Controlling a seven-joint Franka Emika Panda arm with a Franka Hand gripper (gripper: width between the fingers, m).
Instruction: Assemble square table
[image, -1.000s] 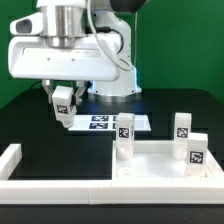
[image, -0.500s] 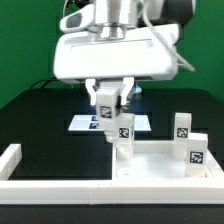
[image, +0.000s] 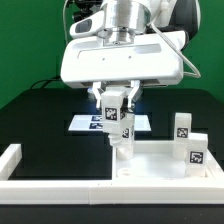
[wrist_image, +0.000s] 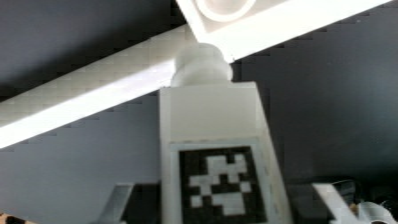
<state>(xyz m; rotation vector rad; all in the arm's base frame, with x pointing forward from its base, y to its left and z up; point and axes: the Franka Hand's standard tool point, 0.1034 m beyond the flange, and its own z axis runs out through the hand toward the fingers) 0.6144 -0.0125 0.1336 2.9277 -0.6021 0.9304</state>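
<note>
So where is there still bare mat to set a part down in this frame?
Free: the black mat between the marker board and the border wall on the exterior view's left. Crowded: the exterior view's right, where the gripper holds a leg over the table slab, beside three standing legs.

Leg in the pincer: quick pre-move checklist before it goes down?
1. Pincer shut on a leg: ok.
2. Held leg upright: ok.
3. Held leg in front of another leg standing on the tabletop, not over it: ok if a free socket is the target.
4. Gap between those two legs: cannot tell.
5. Other two legs apart from the pincer: ok.
6. Target socket in view: cannot tell.
</note>
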